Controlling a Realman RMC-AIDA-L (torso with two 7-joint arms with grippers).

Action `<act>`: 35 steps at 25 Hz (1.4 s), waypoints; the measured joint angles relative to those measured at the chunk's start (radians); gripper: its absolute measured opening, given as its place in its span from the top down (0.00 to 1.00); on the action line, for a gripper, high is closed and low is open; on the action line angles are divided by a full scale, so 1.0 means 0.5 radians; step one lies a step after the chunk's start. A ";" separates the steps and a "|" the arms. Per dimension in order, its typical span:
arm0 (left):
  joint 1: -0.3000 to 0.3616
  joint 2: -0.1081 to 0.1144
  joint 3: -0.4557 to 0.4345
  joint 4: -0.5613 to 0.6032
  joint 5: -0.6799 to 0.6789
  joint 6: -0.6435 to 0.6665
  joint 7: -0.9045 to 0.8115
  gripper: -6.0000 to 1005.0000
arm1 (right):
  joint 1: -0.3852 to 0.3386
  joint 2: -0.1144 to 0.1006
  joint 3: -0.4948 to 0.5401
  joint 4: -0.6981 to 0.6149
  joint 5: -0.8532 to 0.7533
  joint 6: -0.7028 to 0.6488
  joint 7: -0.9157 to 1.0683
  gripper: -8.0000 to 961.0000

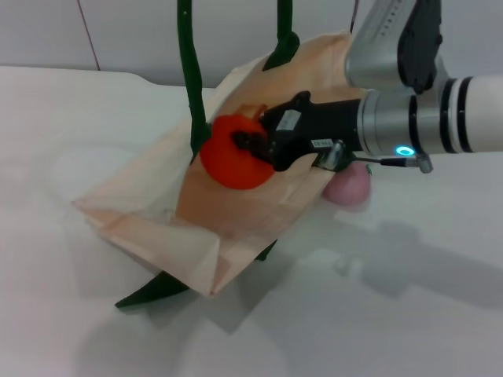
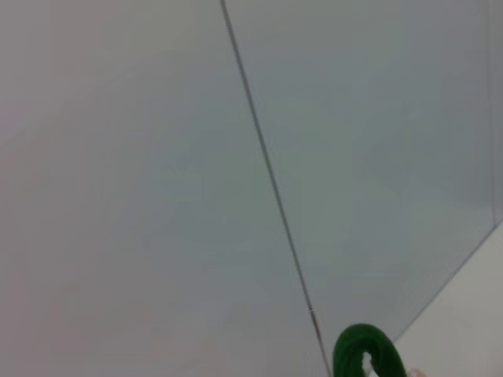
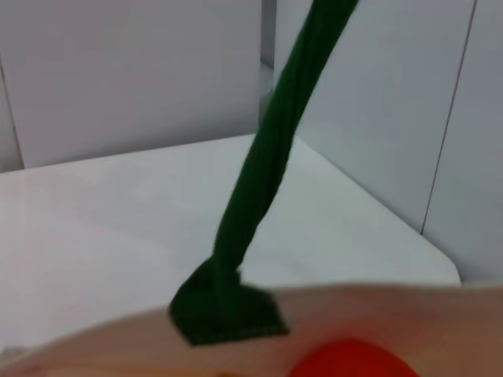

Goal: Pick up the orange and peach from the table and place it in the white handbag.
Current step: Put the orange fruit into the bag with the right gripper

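Trouble is likeliest at the bag's mouth: the right gripper [image 1: 253,146], entering from the right of the head view, pinches the orange [image 1: 230,156] at mid-frame, right at the opening of the white handbag [image 1: 169,224], and if the fruit is let go while part of it sits over the cloth lip rather than inside, it could roll back out onto the table [image 1: 409,314]. The bag slumps tilted from upper right to lower left, its green handles [image 1: 187,71] pulled upward toward the top edge, apparently by the left arm, whose gripper itself is not in view; the left wrist view shows only a loop of green strap [image 2: 365,355] in its lower right. Any slack there would probably let the mouth fold shut on the fingers. The peach [image 1: 350,186] lies on the table just beside the bag's right edge, under the right arm, so a low withdrawal could nudge it. Open room lies in the lower right and far left of the frame.
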 joint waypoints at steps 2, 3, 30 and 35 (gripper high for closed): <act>0.000 0.000 0.015 0.000 0.000 0.000 -0.005 0.89 | 0.031 -0.001 -0.016 0.063 0.066 0.045 -0.068 0.80; -0.001 0.000 0.040 -0.001 -0.001 0.001 -0.011 0.89 | 0.041 -0.001 -0.019 0.081 0.081 0.059 -0.091 0.81; 0.051 0.004 0.041 -0.002 0.031 0.023 -0.036 0.89 | 0.159 -0.019 -0.005 0.293 0.097 0.069 0.012 0.26; 0.109 0.007 0.037 0.000 0.084 0.020 -0.036 0.89 | 0.053 -0.093 0.104 0.201 -0.089 0.067 0.171 0.13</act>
